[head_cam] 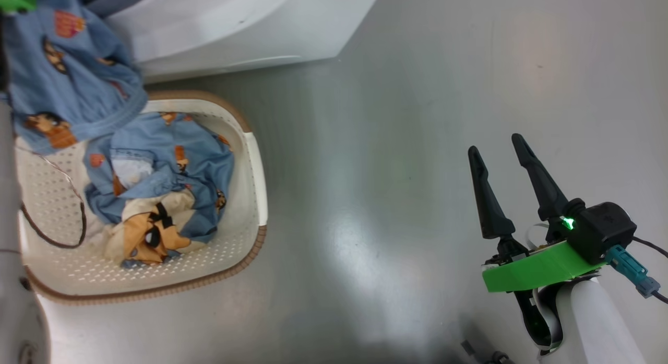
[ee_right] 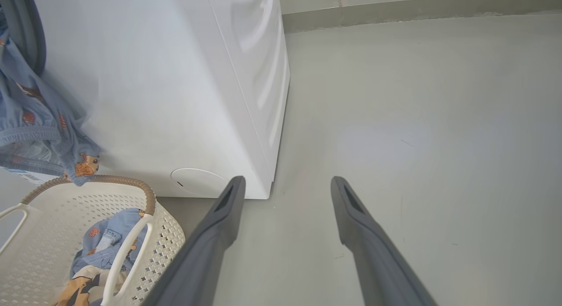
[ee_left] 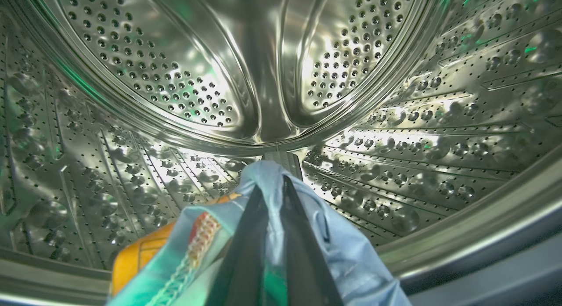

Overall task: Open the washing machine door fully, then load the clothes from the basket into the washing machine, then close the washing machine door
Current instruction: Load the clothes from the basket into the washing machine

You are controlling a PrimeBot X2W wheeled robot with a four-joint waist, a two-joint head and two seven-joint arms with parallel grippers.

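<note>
My left gripper [ee_left: 272, 183] is shut on a blue bear-print garment [ee_left: 347, 253] and reaches into the washing machine's steel drum [ee_left: 184, 82]. In the head view that garment [head_cam: 62, 77] hangs at the upper left, above the basket [head_cam: 258, 160]. More clothes [head_cam: 162, 186] lie bunched inside the basket. The white washing machine [ee_right: 175, 86] stands behind the basket [ee_right: 162, 227] in the right wrist view, with the garment [ee_right: 26, 117] trailing from its opening. My right gripper [head_cam: 498, 150] hovers open over bare floor at the right, holding nothing. The washing machine door is out of view.
Grey floor [head_cam: 396, 144] stretches between the basket and my right arm. The washer's white front [head_cam: 219, 24] sits at the top of the head view. A thin dark cable [head_cam: 57, 238] loops over the basket's left side. A wall skirting [ee_right: 417, 7] runs along the far floor edge.
</note>
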